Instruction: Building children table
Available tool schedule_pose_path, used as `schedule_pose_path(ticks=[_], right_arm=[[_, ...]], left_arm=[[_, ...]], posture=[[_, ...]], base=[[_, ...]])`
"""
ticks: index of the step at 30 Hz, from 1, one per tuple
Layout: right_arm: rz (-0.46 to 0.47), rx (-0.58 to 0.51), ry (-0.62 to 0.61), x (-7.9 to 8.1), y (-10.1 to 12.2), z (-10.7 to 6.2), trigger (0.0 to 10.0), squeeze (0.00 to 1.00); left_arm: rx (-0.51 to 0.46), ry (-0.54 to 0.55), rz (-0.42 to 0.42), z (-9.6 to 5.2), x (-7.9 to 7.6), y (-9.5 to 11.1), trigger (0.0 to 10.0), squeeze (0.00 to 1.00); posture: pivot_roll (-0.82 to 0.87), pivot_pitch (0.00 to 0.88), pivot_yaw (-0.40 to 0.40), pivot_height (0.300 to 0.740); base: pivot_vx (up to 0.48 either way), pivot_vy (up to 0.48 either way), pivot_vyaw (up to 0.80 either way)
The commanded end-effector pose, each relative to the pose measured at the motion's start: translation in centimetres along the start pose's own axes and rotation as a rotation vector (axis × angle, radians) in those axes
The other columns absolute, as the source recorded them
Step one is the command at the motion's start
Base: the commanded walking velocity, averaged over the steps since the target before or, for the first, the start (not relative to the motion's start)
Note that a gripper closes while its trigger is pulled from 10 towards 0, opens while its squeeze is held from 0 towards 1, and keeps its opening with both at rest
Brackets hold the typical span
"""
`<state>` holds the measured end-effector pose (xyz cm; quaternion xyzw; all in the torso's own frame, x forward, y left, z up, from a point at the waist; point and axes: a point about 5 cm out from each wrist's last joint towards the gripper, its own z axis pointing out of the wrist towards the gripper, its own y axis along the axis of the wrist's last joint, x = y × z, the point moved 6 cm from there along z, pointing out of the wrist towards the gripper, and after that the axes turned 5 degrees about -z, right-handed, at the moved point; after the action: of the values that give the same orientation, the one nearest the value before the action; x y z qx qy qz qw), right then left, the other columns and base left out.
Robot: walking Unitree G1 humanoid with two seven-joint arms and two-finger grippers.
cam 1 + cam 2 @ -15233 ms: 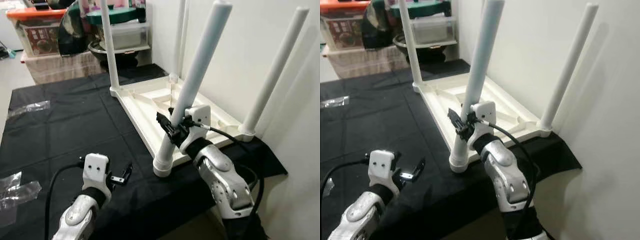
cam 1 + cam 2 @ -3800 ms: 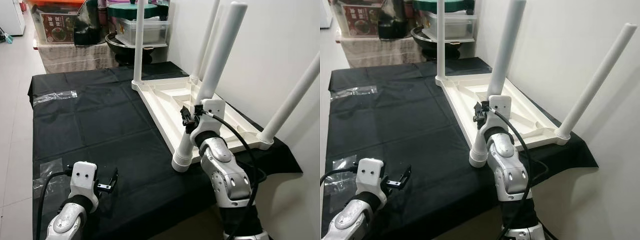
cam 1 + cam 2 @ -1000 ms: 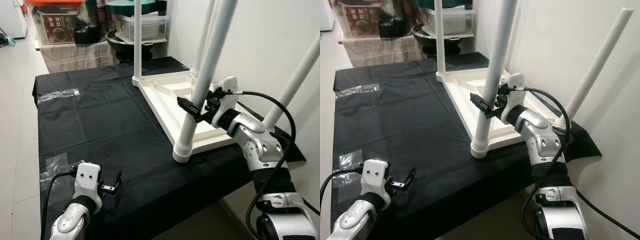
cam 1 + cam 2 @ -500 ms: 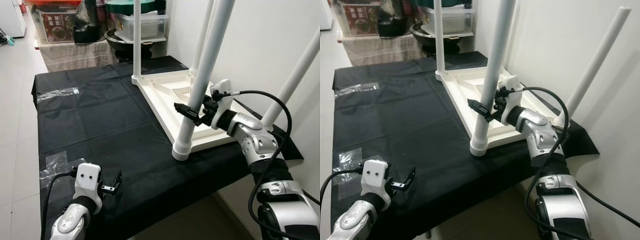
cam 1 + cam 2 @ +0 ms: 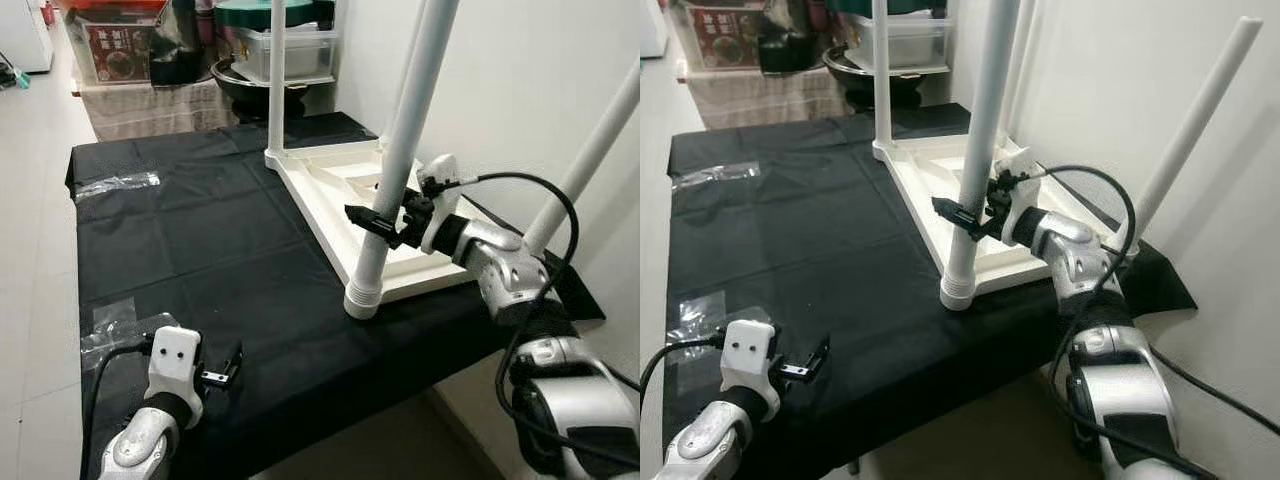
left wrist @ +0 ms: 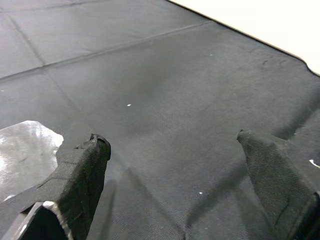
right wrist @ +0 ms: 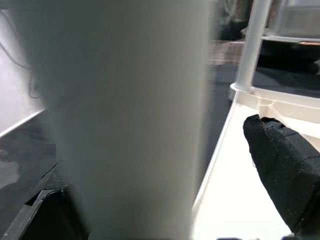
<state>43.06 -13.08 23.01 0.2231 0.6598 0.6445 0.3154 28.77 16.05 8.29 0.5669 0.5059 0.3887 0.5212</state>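
While white tabletop (image 5: 330,195) lies upside down on black cloth (image 5: 190,240), near wall, four legs point up. Right gripper (image 5: 378,224) sits at near leg (image 5: 395,165), low on shaft above ribbed foot, fingers either side of it; wrist view shows gap between leg and one finger, so firm hold uncertain. Left gripper (image 5: 222,366) hovers over cloth's near edge, fingers spread, holding nothing. Clear plastic wrap (image 5: 115,325) just beside it.

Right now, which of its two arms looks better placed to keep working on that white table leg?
The right. Its gripper is already around the near leg of the upturned table. The left gripper hovers open over the black cloth, well away from it.
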Motion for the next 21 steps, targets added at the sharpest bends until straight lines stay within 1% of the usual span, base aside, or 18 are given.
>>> schedule_pose_path(ticks=[1,16,17,18,21], right_arm=[[-0.016,-0.006,-0.008,-0.57,0.19,-0.29,10.0,0.0],[-0.018,-0.007,-0.001,-0.75,0.19,-0.22,10.0,0.0],[-0.018,-0.007,-0.001,-0.79,0.18,-0.23,8.7,0.0],[-0.011,-0.015,0.008,-0.72,0.19,-0.24,0.0,0.0],[0.002,-0.021,0.009,-0.63,-0.04,-0.15,0.0,0.0]], left_arm=[[0.004,-0.009,0.005,-0.11,-0.31,-0.18,10.0,0.0],[0.006,-0.01,0.006,-0.17,-0.31,-0.27,10.0,0.0],[0.006,-0.009,0.006,-0.18,-0.3,-0.27,10.0,0.0],[0.006,-0.011,0.006,-0.16,-0.35,-0.3,10.0,0.0],[0.004,-0.014,0.006,-0.11,-0.45,-0.31,10.0,0.0]], posture=[[0.09,0.0,-0.106,0.74],[0.09,0.0,-0.11,0.74],[0.09,0.0,-0.11,0.74],[0.1,0.0,-0.113,0.74],[0.1,0.0,-0.112,0.74]], base=[[0.0,0.0,0.0],[0.0,0.0,0.0],[0.0,0.0,0.0],[0.0,0.0,0.0],[0.0,0.0,0.0]])
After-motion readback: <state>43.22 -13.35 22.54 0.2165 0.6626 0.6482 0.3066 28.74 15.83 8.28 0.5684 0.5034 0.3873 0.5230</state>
